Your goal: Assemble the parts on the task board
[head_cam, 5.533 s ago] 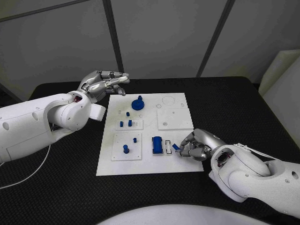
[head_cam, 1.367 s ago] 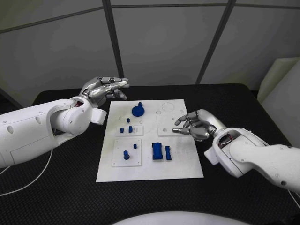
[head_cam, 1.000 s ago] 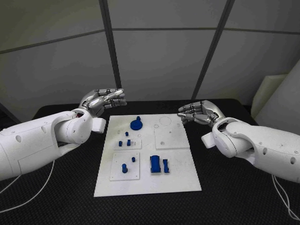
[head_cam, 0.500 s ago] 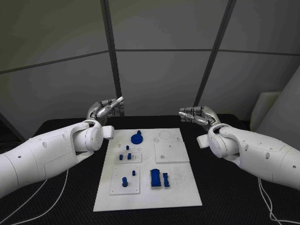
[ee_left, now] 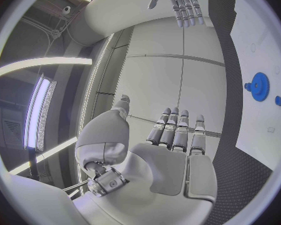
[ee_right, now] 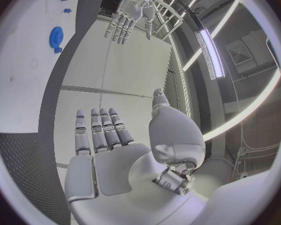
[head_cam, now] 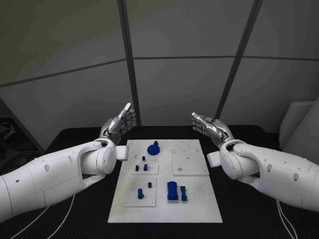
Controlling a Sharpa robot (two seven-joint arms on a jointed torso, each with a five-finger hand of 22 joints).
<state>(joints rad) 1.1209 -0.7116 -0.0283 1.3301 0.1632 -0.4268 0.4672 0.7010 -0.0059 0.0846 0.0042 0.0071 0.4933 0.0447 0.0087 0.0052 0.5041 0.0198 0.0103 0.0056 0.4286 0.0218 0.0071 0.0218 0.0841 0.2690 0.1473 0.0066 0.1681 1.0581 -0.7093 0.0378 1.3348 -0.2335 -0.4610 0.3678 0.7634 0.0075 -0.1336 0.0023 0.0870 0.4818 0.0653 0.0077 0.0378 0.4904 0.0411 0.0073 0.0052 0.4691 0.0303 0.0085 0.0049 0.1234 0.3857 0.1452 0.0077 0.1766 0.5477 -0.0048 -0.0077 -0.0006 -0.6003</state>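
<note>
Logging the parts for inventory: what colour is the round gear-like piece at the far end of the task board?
Blue; the gear-like piece shows best in the left wrist view.

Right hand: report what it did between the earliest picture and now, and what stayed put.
The right hand let go of the small blue block at the near right of the task board, then lifted away to the board's far side, fingers straight and apart, holding nothing. The left hand opened too. The other blue parts stayed in place.
</note>
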